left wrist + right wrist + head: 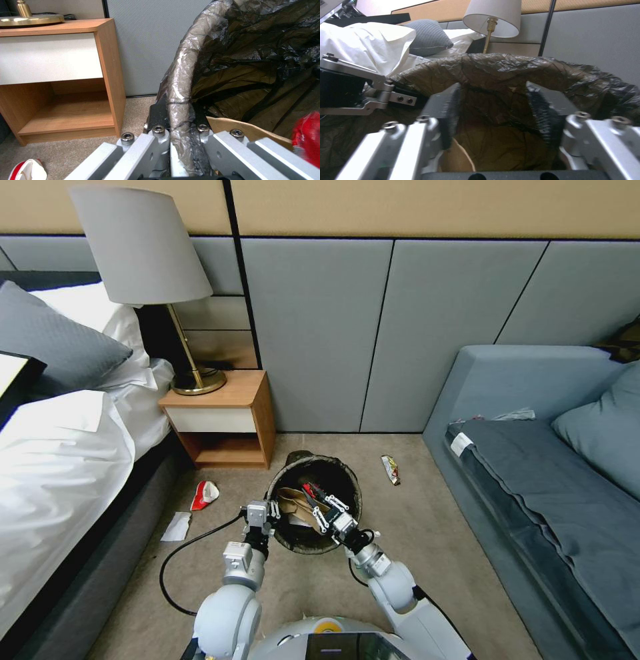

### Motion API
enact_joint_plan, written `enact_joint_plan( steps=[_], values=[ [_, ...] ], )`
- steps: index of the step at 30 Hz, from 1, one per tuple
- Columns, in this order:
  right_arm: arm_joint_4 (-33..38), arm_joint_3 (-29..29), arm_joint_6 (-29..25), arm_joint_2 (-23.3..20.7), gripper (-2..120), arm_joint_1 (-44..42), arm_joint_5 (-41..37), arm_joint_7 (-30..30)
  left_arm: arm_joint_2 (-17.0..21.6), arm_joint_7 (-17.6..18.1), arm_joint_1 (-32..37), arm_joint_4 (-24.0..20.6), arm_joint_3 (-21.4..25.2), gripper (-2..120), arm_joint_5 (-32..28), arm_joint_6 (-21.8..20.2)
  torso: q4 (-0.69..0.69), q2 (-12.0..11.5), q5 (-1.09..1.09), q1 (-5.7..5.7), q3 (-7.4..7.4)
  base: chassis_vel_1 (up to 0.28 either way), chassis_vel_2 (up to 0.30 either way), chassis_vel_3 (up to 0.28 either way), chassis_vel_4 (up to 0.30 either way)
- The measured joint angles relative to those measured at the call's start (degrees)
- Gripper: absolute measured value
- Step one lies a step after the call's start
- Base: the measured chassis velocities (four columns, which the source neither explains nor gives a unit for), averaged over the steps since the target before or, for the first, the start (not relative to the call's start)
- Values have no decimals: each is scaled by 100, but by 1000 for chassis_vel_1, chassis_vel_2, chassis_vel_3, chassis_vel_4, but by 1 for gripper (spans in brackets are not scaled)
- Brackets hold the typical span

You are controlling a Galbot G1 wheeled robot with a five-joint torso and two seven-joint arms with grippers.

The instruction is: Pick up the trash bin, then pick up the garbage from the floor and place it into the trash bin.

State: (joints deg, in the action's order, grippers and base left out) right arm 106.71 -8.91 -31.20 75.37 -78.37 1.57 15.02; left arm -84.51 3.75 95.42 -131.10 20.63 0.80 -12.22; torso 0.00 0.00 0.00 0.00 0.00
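Observation:
The trash bin (303, 459), lined with a black bag, is held up off the carpet in front of me. My left gripper (270, 509) is shut on its near-left rim (181, 75). My right gripper (319, 499) hovers open over the bin's mouth, with its pads (546, 110) apart and nothing between them. Inside the bin lie a tan paper bag (293, 501) and a red scrap (309, 491), which looks blurred in the left wrist view (305, 140). Garbage on the floor: a red-and-white carton (205, 495), a white paper (176, 527) and a yellow snack wrapper (391, 470).
A wooden nightstand (227, 413) with a lamp (143, 247) stands just left of the bin. The bed (60, 460) runs along the left and a grey sofa (533, 480) along the right. A black cable (172, 560) loops over the carpet by my left arm.

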Motion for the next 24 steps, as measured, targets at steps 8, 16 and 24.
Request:
enact_joint_plan(
  steps=[8, 16, 24],
  values=[
    [33, -33, 32, -5, 90, -21, -29, -39, -3, 0, -3, -9, -12, 0, -4, 0, 0, 0, 0, 0, 0, 0, 0, 0, 0],
    [35, -37, 33, 10, 109, -15, -31, -56, -6, 0, -5, -25, 7, 0, -7, 0, 0, 0, 0, 0, 0, 0, 0, 0, 0],
    [471, -290, 3, 101, 114, -211, 105, -257, -28, 2, -2, -25, 50, 0, -10, 0, 0, 0, 0, 0, 0, 0, 0, 0, 0]
  ],
)
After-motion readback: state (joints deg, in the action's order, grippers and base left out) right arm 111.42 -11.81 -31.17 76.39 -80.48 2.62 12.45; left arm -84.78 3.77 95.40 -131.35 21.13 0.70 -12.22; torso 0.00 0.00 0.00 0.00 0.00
